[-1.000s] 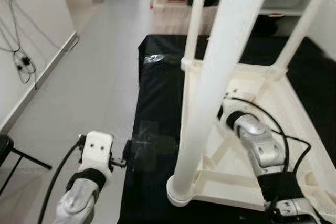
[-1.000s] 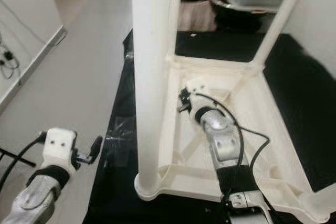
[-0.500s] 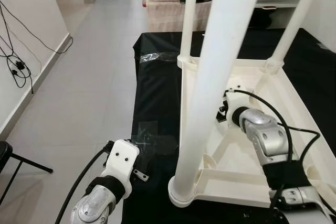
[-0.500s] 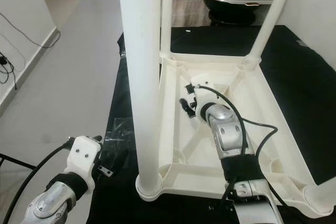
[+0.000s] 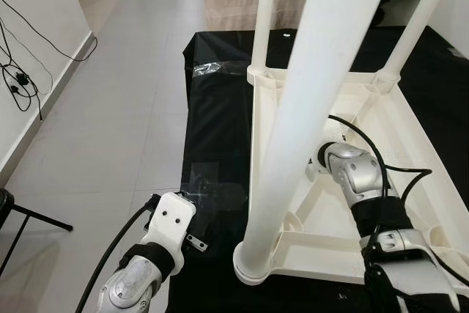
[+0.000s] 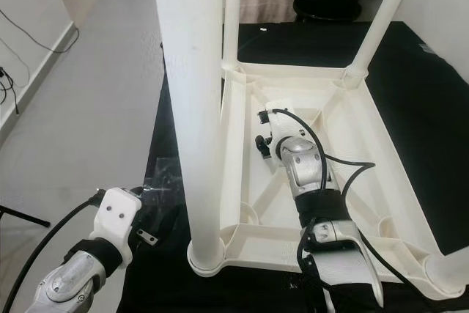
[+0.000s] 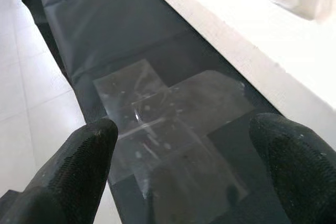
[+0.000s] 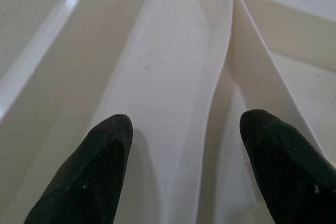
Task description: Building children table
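A white plastic children's table (image 5: 410, 174) lies upside down on a black cloth (image 5: 220, 137) that covers a low surface. Its ribbed underside faces up, and its round white legs stand straight up from the corners. The nearest leg (image 5: 308, 108) rises from the near left corner socket and is so close to the head camera that it blocks much of the scene behind it; its top is cut off by the picture edge. Two far legs (image 6: 374, 27) also run out of the picture at the top. At the near right corner only the base of a fourth leg (image 6: 451, 273) can be seen, cut off by the edge.

The right gripper (image 8: 181, 166) is inside the upturned table, hovering over the raised ribs of its underside. Its two black fingers (image 8: 94, 166) are spread wide apart and hold nothing. From the head camera the silver right arm (image 6: 308, 174) reaches in with black cables looping around it, and the nearest leg partly hides the fingers.

The left gripper (image 7: 184, 177) is off the table's left edge, above the cloth. Its black fingers (image 7: 68, 171) are also spread wide with nothing between them. Below them, clear glossy tape or plastic film (image 7: 168, 129) lies flat on the cloth; which it is cannot be made out.

To the left is a pale grey tiled floor (image 5: 95, 115), with black cables (image 5: 22, 71) hanging against a white wall. Shelving or storage beyond the cloth is cut off and unclear.
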Motion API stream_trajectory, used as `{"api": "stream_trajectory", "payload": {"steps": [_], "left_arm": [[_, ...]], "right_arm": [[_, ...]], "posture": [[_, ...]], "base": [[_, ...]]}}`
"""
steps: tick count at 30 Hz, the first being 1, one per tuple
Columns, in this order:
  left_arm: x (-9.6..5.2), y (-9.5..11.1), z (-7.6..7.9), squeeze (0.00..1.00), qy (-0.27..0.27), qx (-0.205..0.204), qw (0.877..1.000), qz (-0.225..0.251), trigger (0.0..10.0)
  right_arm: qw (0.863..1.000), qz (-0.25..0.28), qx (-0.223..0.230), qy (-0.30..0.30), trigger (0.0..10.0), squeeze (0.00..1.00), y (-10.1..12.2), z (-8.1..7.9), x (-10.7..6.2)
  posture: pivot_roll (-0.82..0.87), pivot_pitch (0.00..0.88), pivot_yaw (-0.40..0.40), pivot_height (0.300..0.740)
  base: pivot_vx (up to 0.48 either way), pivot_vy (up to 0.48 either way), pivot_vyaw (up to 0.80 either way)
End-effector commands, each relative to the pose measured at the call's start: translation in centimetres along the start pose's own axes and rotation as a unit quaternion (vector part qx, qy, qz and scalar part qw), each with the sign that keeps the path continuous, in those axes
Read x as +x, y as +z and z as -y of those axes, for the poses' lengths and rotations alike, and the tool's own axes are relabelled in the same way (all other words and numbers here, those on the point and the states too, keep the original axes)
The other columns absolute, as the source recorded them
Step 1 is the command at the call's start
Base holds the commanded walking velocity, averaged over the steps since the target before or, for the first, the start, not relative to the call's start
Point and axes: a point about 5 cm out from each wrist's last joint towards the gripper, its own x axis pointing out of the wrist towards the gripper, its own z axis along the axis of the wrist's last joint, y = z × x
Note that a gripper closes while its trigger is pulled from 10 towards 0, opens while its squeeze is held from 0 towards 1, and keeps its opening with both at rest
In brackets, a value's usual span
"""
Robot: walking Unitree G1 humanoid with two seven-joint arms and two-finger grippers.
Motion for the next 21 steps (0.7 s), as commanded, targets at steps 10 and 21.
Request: {"api": "stream_trajectory", "payload": {"steps": [10,21], "left_arm": [[-0.4,-0.1,0.0,0.0,0.004,-0.001,1.0,-0.011,10.0],[-0.4,-0.1,-0.1,0.0,0.006,-0.002,1.0,-0.011,10.0]], "right_arm": [[0.997,-0.031,0.01,0.075,0.0,0.0,0.1,-2.2,0.4],[0.986,0.002,0.003,0.169,0.0,0.0,1.6,-6.4,-0.7]], "posture": [[0.0,0.185,-0.063,0.74],[0.0,0.189,-0.067,0.74]], "base": [[0.0,0.0,0.0],[0.0,0.0,0.0]]}}
